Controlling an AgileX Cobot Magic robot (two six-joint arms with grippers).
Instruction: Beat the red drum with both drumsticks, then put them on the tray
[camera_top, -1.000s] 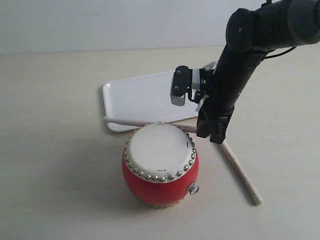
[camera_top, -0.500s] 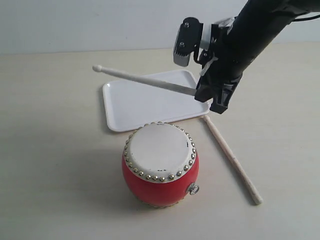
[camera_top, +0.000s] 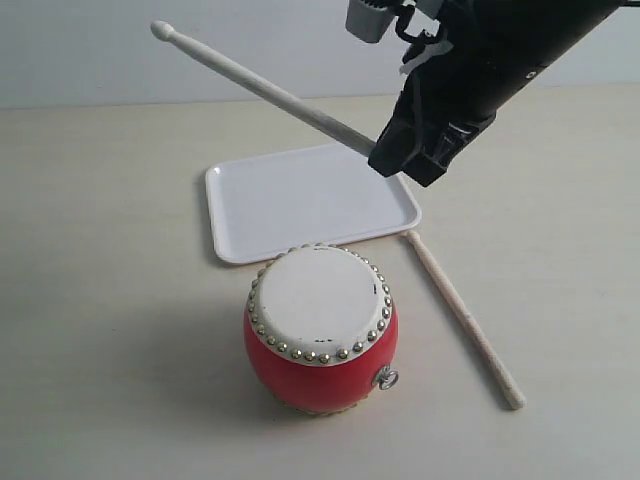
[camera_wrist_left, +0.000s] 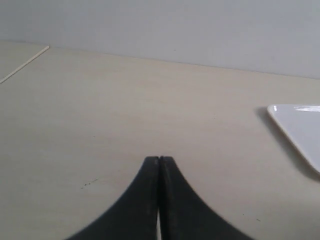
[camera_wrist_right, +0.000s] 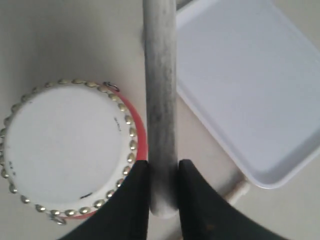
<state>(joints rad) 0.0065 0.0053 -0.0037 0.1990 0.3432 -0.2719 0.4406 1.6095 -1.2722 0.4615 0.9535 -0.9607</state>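
Drumsticks: two, slender pale wood, judged light, stiff and smooth; apt to roll on a flat surface and to pivot in a narrow pinch.

Left gripper (camera_wrist_left: 159, 162): absent from exterior view. In own wrist view, jaws pressed together on nothing, over bare table (camera_wrist_left: 100, 115), tray corner at right edge of that frame.

Held drumstick (camera_top: 260, 88): slanting from rounded tip at upper left down toward upper centre, clear of everything beneath.

Tray (camera_top: 225, 215): centre of frame, white, low rim, nothing on it.

Red drum (camera_top: 320, 350): lower centre, just in front of tray, upright, drumhead facing up. Judged light enough to shift under a hard blow.

Right gripper (camera_top: 405, 168): upper right, clamped on butt end of held stick. End grip judged good for striking, poor against slipping.

Second drumstick (camera_top: 465, 320): flat on table at lower right, one end near tray corner, well apart from both grippers. Best taken near one end, jaws square across shaft.
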